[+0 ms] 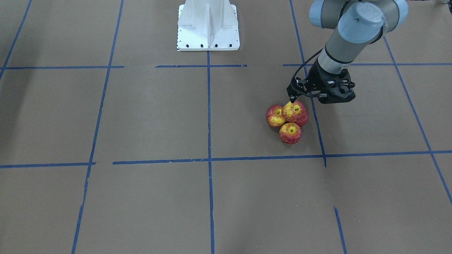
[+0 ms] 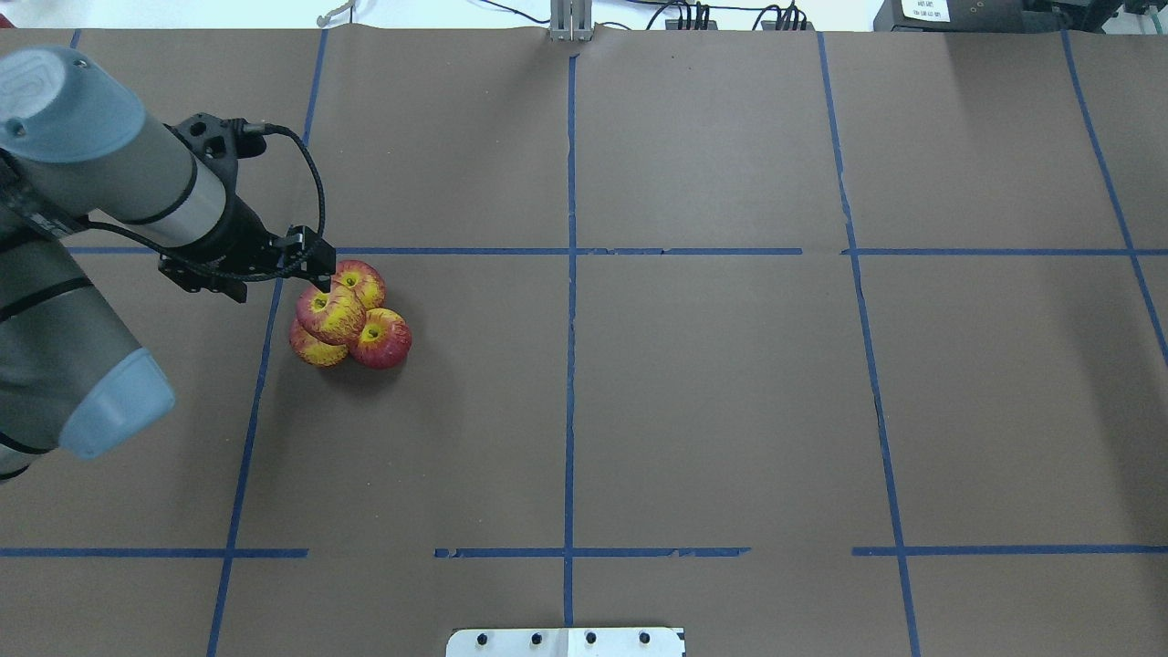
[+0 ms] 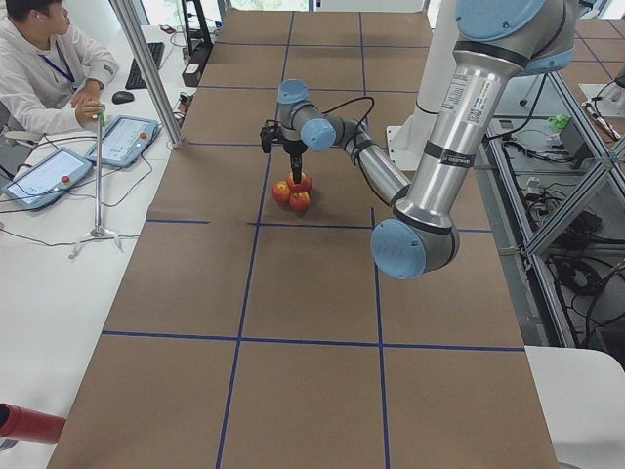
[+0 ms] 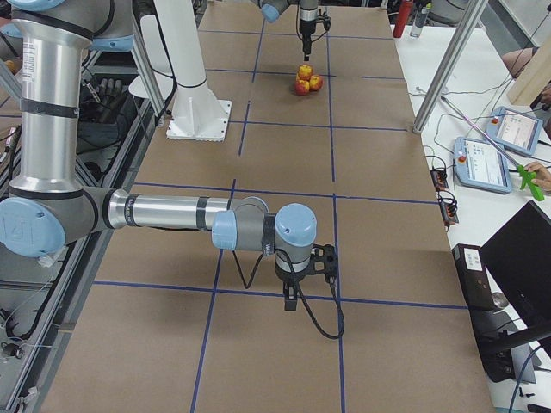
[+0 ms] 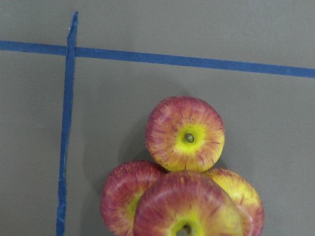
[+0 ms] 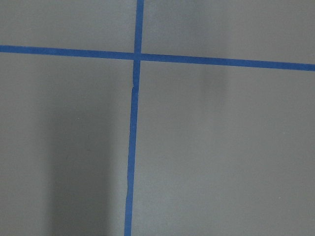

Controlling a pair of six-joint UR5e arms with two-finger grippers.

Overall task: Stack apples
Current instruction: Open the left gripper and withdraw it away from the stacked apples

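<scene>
Four red-and-yellow apples sit in a tight cluster on the brown table. Three lie on the table (image 2: 357, 278) (image 2: 383, 339) (image 2: 313, 350), and a fourth apple (image 2: 327, 313) rests on top of them. From the front I see the top apple (image 1: 295, 112) and two lower ones (image 1: 274, 116) (image 1: 290, 133). The left wrist view shows the top apple (image 5: 187, 206) close below. My left gripper (image 2: 324, 279) points down with its fingers wide open and its tip (image 1: 291, 101) at the top apple's edge, holding nothing. My right gripper (image 4: 295, 297) shows only in the right side view, so I cannot tell whether it is open or closed.
Blue tape lines (image 2: 570, 274) divide the brown paper table into squares. The robot's white base plate (image 1: 208, 28) stands at the table's near-robot edge. The right wrist view shows only bare paper and a tape crossing (image 6: 137, 55). Operators with tablets (image 3: 122, 140) sit beside the table.
</scene>
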